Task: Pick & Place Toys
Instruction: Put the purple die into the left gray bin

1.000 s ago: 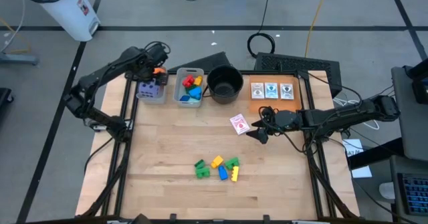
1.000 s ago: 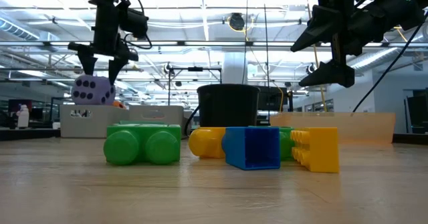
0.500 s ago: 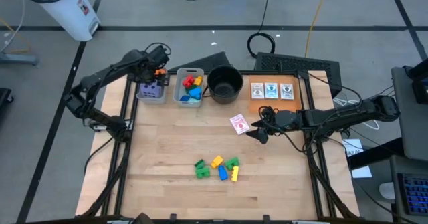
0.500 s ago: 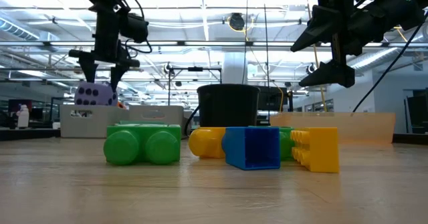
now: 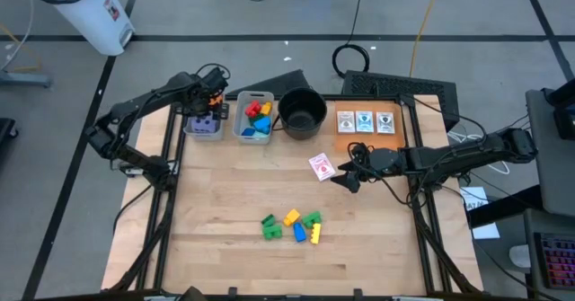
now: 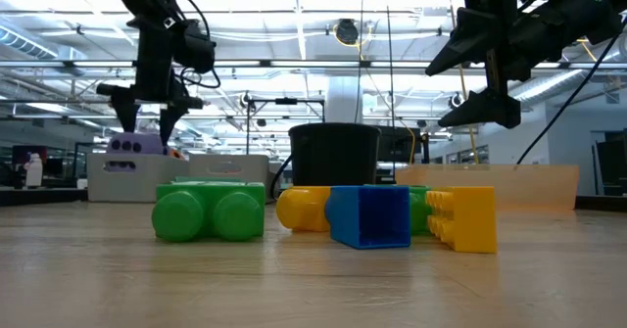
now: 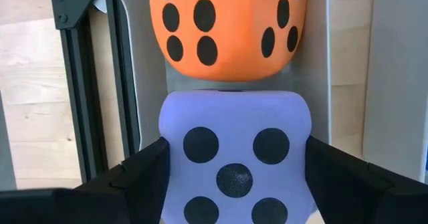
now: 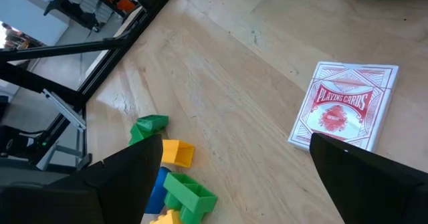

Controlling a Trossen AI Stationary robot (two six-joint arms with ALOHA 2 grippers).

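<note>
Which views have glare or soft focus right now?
Low view: bright ceiling lights glare behind the arms, and the near green block looks soft. Left wrist view: the purple die between the fingers is sharp and evenly lit. Right wrist view: the card box is readable, with mild sheen on the table.

Bright, even overhead light; soft shadows, sharp focus.

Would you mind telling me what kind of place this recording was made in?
Probably a robotics lab or workshop in a large industrial hall. The low view shows an open ceiling with strip lights and beams; the high view shows a wooden table in a black frame, with loose cables on grey floor.
</note>
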